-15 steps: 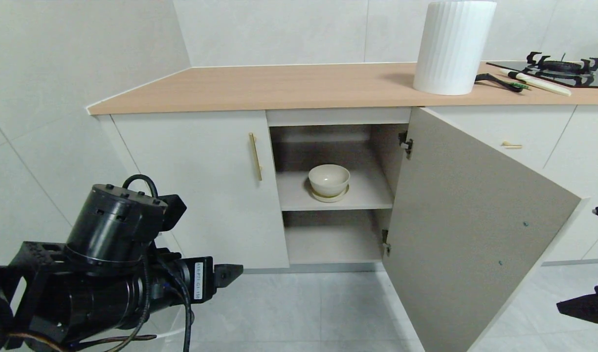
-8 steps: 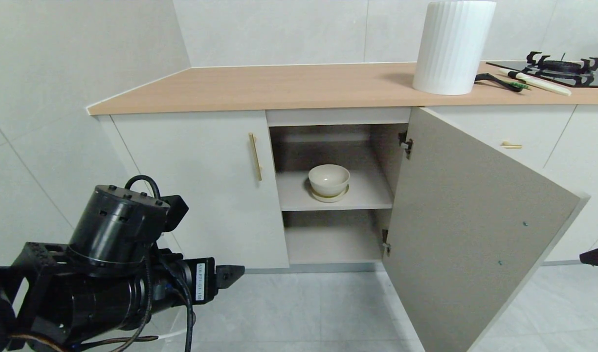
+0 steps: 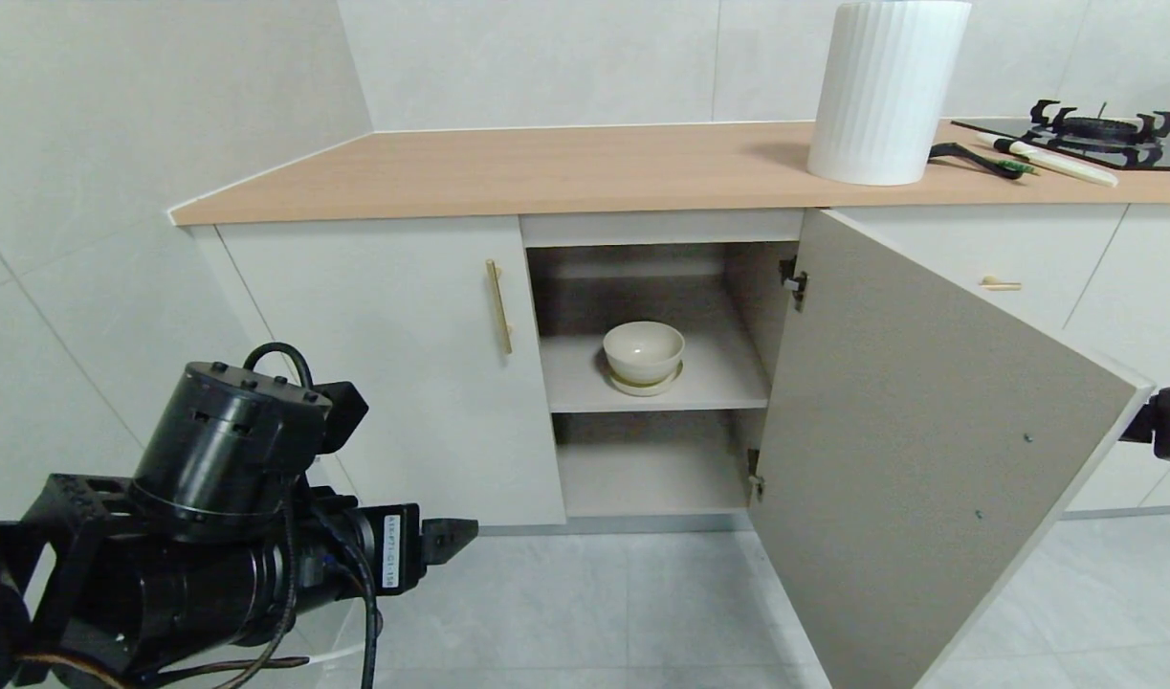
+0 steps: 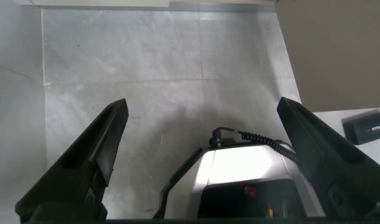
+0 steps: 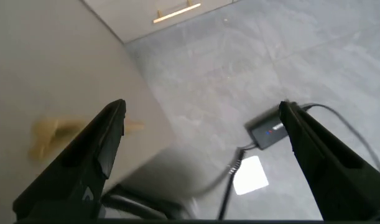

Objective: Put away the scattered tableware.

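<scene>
Cream bowl (image 3: 644, 351) shelved, left hand (image 4: 203, 109) well apart

The table (image 3: 508, 172) is light tan wood with a fine straight grain. The bowl (image 3: 644, 348) is cream, and the plate (image 3: 642, 388) under it looks cream too, perhaps with a darker rim. The open door (image 3: 919, 421) is greyish beige inside, flecked with two small teal spots; the shut door (image 3: 384, 364) is pale grey with a brass handle (image 3: 499, 306). The container (image 3: 886, 91) is white, ribbed in vertical lines. The floor (image 3: 594, 603) is pale grey, faintly marbled. The left end effector (image 4: 202, 109) and the right end effector (image 5: 202, 109) are black.
</scene>
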### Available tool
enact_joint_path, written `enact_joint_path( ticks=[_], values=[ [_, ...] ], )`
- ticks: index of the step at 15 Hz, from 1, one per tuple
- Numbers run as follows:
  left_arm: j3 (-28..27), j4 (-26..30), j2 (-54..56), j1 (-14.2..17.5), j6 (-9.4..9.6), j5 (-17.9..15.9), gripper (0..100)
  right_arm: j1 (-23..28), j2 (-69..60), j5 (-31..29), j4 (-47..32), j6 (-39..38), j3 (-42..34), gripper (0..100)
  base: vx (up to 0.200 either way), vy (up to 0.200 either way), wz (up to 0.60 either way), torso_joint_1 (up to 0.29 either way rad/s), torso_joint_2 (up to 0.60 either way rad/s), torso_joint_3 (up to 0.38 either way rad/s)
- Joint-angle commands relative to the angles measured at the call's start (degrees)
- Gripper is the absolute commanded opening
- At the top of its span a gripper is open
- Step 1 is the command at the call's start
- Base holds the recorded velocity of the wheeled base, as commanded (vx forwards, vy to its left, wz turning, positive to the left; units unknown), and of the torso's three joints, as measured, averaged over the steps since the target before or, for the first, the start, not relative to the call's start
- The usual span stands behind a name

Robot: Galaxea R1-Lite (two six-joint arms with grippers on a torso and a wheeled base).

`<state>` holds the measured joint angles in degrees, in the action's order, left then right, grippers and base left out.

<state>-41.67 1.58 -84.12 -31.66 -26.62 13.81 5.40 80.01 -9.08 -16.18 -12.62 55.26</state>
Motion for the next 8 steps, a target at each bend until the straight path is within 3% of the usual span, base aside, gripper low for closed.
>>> enact_joint_path(
  ticks=[1,8],
  values=[
    [0.01,0.00,0.00,-0.07,-0.01,-0.01,100,-0.39,1.82,0.03,0.36,-0.65,-0.06,100,0.000,0.000,0.00,0.000,0.00,0.000],
    [0.01,0.00,0.09,-0.25,-0.09,-0.01,100,-7.69,1.29,0.91,0.36,-3.99,-1.30,100,0.000,0.000,0.00,0.000,0.00,0.000]
  ],
)
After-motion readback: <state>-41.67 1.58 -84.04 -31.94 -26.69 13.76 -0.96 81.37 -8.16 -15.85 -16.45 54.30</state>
